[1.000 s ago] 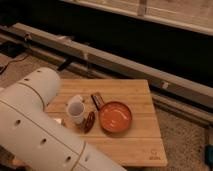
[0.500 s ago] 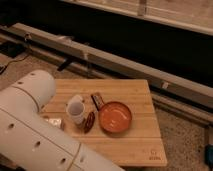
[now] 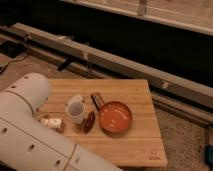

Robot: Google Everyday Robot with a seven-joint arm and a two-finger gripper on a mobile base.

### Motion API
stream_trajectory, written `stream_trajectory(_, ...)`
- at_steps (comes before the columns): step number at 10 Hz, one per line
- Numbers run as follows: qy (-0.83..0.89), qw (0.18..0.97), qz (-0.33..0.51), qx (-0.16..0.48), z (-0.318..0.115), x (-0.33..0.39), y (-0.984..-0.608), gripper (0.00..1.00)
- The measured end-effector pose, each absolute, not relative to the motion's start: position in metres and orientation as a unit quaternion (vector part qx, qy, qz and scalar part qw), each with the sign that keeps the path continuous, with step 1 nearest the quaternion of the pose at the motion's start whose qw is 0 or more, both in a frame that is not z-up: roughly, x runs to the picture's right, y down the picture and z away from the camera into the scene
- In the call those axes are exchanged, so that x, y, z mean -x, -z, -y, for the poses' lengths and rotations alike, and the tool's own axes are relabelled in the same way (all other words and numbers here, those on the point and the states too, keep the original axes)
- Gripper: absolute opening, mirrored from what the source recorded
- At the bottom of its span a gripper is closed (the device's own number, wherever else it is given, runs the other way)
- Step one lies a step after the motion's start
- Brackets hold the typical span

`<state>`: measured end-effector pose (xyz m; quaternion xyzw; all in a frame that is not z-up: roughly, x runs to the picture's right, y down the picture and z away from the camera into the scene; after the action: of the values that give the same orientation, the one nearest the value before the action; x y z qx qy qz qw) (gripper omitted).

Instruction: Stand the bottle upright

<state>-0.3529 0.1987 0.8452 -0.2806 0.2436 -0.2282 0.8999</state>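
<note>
The bottle [image 3: 51, 121] lies on its side on the wooden table [image 3: 135, 145] near the left edge, a small clear thing with a pale label, partly covered by my arm. My white arm [image 3: 30, 130] fills the lower left of the view and reaches over the table's left corner. My gripper is hidden behind my own arm, with its jaws standing wide. Nothing touches the bottle that I can see.
A white cup [image 3: 76, 111] stands just right of the bottle. Beside it lie a reddish-brown packet [image 3: 89, 121] and an orange pan with a dark handle. A long grey rail [image 3: 125, 65] runs behind the table.
My arm's big white link has shifted slightly at the left. The things on the table have stayed where they were.
</note>
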Motion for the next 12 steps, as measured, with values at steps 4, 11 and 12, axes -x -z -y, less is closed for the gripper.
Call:
stream_trajectory(4, 0.233, 0.899, -0.245, 0.279, -0.194, 0.35, -0.848, 0.57)
stream_trajectory(11, 0.187, 0.922, -0.127, 0.316, -0.167, 0.363, -0.8, 0.0)
stream_trajectory(12, 0.177, 0.925, -0.106, 0.32, -0.16, 0.364, -0.792, 0.0)
